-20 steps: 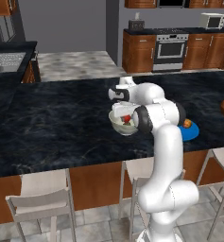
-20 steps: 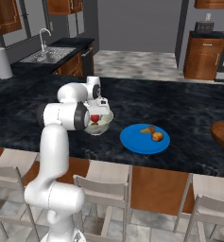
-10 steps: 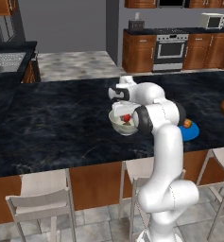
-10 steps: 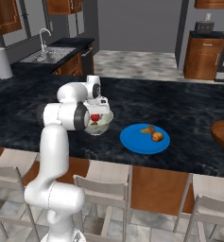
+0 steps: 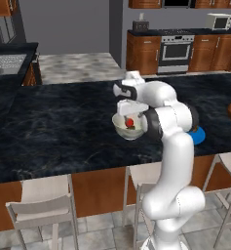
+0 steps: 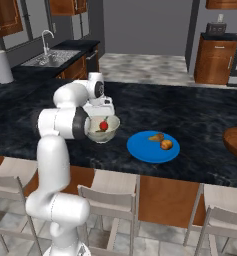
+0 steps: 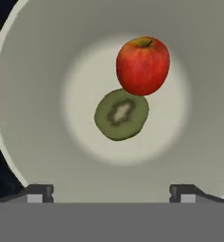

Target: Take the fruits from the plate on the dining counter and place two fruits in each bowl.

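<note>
Gripper (image 7: 111, 191) over the cream-white bowl (image 7: 42, 71), looking straight down into it. Jaws wide apart, holding nothing. Red apple (image 7: 142, 65) in the bowl near 1 o'clock, touching the green kiwi half (image 7: 121, 114) right below it, near the middle. From the right base view: bowl (image 6: 96, 136) on the black dining counter (image 6: 190, 115), red apple (image 6: 104, 125) inside. Blue plate (image 6: 142, 149) just beside the bowl, at its 3 o'clock. Tan pear (image 6: 155, 137) and orange fruit (image 6: 166, 145) on the plate, close together. Brown bowl (image 6: 235, 142) far off at 3 o'clock.
</note>
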{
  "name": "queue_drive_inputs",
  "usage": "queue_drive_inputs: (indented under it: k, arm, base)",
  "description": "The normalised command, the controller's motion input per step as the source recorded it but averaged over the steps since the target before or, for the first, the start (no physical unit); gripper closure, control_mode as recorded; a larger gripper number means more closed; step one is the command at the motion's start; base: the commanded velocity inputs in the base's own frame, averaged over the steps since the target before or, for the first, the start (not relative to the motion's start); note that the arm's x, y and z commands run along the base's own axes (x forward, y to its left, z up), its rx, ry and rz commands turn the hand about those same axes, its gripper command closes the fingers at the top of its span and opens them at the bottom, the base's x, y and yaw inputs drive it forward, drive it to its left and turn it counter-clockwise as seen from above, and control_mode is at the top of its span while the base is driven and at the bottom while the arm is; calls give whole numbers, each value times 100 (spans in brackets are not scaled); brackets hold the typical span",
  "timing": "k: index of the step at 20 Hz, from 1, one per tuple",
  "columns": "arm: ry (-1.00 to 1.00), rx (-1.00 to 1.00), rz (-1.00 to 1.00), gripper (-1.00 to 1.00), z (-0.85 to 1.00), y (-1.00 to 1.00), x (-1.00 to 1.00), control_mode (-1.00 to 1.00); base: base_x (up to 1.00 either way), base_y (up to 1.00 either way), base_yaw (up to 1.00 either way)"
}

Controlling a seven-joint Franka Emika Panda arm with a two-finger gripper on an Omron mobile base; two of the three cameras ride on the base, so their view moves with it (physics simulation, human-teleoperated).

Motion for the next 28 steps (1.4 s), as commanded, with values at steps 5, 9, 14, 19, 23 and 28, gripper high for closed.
queue_drive_inputs:
  k: [5, 9, 14, 19, 23, 28]
  arm:
    - [-18, 6, -1, -100, 49, -7, -94, -100]
    - [-22, 8, 0, -100, 41, -6, -100, -100]
    - [-19, 7, 0, -100, 44, 0, -100, -100]
    - [-8, 2, 0, -100, 54, 0, -100, -100]
    - [0, 0, 0, -100, 52, 0, -100, -100]
    - [2, 0, 0, -100, 24, -2, -100, -100]
  base:
    - [0, 0, 0]
    - [0, 0, 0]
    - [0, 0, 0]
    - [0, 0, 0]
    - [0, 0, 0]
    - [0, 0, 0]
